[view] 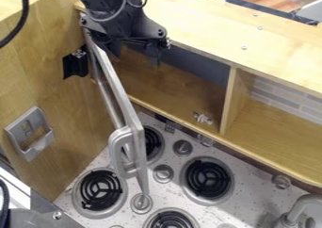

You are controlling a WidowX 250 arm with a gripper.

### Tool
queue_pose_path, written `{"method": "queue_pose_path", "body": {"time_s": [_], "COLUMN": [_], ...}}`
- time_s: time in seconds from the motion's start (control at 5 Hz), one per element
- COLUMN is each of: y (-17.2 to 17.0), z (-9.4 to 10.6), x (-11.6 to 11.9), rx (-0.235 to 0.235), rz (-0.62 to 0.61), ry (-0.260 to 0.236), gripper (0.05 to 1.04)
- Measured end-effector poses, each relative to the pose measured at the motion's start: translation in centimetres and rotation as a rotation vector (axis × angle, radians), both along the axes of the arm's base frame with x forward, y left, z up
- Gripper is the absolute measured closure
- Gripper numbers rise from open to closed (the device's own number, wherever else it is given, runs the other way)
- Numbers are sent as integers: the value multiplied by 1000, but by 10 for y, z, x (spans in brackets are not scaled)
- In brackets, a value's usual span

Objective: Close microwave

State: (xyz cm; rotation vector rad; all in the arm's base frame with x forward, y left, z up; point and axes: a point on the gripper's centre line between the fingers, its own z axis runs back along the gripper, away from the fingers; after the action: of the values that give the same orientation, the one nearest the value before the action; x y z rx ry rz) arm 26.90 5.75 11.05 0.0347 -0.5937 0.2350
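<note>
Microwave door (129,109) open, swung out from left compartment (170,88) over stove (189,151), one handle (114,149). Gripper (135,48) near door's hinged end; open or closed, cannot tell. Cabinet (229,97): two compartments, metal catch (202,118) in left one. Four coil burners (207,177) visible.

The flat grey microwave door (127,108) stands open, its looped grey metal handle (116,147) near its lower end. The black two-finger gripper (135,52) hangs at the door's upper end. Right of the door is an open-fronted light-wood compartment (141,78); round black coil burners (207,178) flank the door's lower end.
</note>
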Motion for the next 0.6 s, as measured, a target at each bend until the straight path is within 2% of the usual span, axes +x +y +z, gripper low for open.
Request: {"method": "queue_pose_path", "body": {"time_s": [0.2, 0.6], "y": [-1, 15], "z": [-5, 3], "x": [-3, -12], "rx": [-5, 33], "rz": [1, -14], "ry": [18, 19], "gripper": [85, 85]}}
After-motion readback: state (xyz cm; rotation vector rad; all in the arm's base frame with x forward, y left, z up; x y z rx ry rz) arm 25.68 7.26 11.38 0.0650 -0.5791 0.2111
